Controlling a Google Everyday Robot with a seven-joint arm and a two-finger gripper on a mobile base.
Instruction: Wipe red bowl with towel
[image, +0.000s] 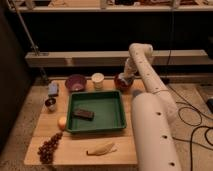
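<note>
The red bowl (120, 83) sits at the back right of the wooden table (75, 150), right of a white cup (98, 80). My gripper (126, 78) reaches down from the white arm (145, 75) and is at the bowl's rim, over its right side. A pale bluish patch shows at the gripper; I cannot tell whether it is the towel. Most of the bowl's inside is hidden by the gripper.
A green tray (115, 107) holds a dark block (83, 114). A purple bowl (75, 82), a blue object (53, 89) and a small metal cup (50, 103) stand at the left. An orange fruit (62, 122), grapes (48, 147) and a banana (101, 148) lie in front.
</note>
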